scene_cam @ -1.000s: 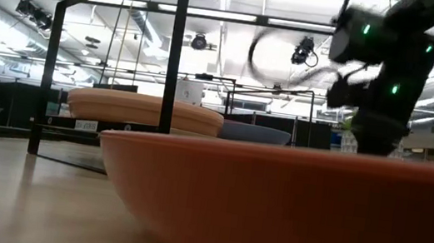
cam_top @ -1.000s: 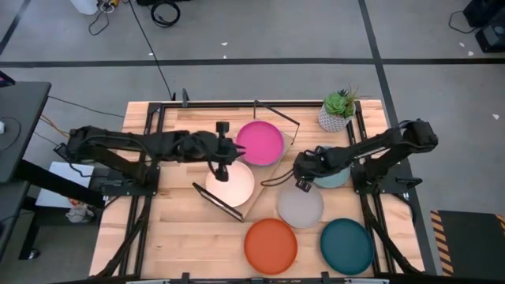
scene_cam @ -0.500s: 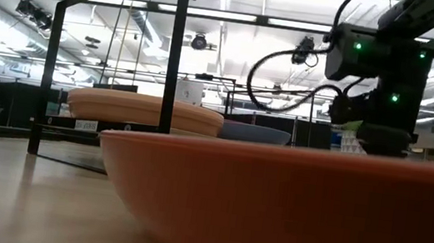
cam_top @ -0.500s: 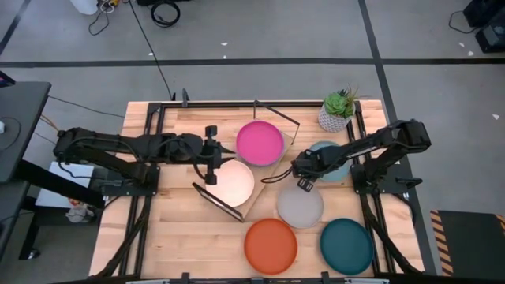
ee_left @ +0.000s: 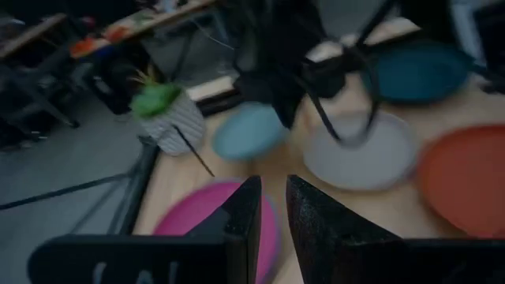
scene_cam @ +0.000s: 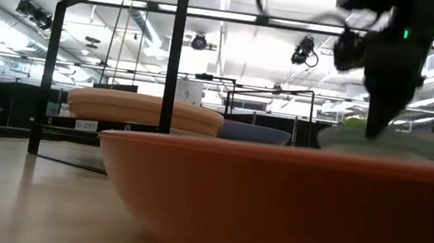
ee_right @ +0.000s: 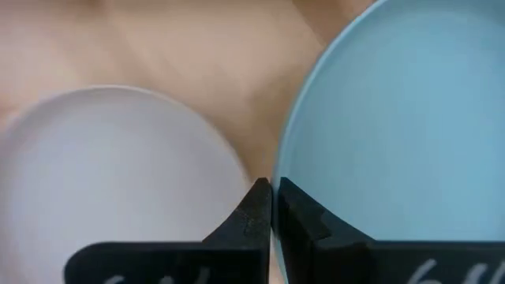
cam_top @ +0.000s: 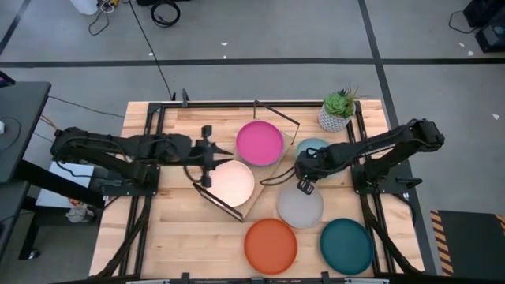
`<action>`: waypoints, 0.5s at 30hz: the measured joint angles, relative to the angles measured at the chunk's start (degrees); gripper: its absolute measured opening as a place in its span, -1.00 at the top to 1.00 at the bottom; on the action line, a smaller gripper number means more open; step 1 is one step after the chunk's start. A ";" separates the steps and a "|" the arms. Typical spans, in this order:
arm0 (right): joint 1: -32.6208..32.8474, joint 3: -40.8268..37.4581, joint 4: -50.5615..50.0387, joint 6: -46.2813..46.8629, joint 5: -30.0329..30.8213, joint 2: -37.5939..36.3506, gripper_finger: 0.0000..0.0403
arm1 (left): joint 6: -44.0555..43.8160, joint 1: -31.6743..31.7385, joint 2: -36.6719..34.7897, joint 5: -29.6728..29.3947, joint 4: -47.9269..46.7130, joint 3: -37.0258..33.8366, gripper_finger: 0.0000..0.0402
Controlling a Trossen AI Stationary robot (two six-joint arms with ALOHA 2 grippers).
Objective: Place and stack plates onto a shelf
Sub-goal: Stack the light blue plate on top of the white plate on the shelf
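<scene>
From above, the right end effector (cam_top: 304, 167) sits at the near rim of the pale blue plate (cam_top: 314, 148), with the grey plate (cam_top: 300, 206) just beyond its tip. Only the right wrist view shows its state: the fingers (ee_right: 254, 211) are pinched on the pale blue plate's (ee_right: 394, 126) rim, the grey plate (ee_right: 110, 166) beside it. The low view alone shows that plate (scene_cam: 386, 143) off the bench, level, hanging under the end effector, behind the big orange plate (scene_cam: 290, 207).

The left end effector (cam_top: 207, 154) hovers at the shelf's (cam_top: 251, 203) left end, the cream plate (cam_top: 230, 182) just beside it and the pink plate (cam_top: 259, 143) a little farther. Its wrist view shows the fingers (ee_left: 245, 213) nearly closed, holding nothing. The teal plate (cam_top: 346, 245) lies well apart from both.
</scene>
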 joint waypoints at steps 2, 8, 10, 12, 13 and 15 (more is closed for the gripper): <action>2.39 3.22 -1.73 -0.11 0.02 0.00 0.93 | -0.87 -1.31 -1.60 -0.01 0.76 -0.05 0.66; 10.27 12.18 0.53 -11.05 3.42 2.26 0.93 | -4.14 -3.46 -5.67 0.02 2.67 -0.02 0.66; 12.17 14.54 3.87 -17.28 4.78 3.74 0.93 | -5.43 -3.94 -6.38 0.06 4.03 -0.02 0.66; 13.32 16.99 4.99 -23.86 6.67 5.83 0.93 | -6.72 -4.09 -6.73 0.05 5.19 0.00 0.66; 13.79 18.09 6.03 -27.62 7.26 7.23 0.93 | -7.60 -4.09 -7.00 0.08 5.07 -0.07 0.66; 14.32 20.39 6.82 -34.99 7.92 10.17 0.93 | -9.23 -4.07 -7.25 0.00 5.95 -0.02 0.66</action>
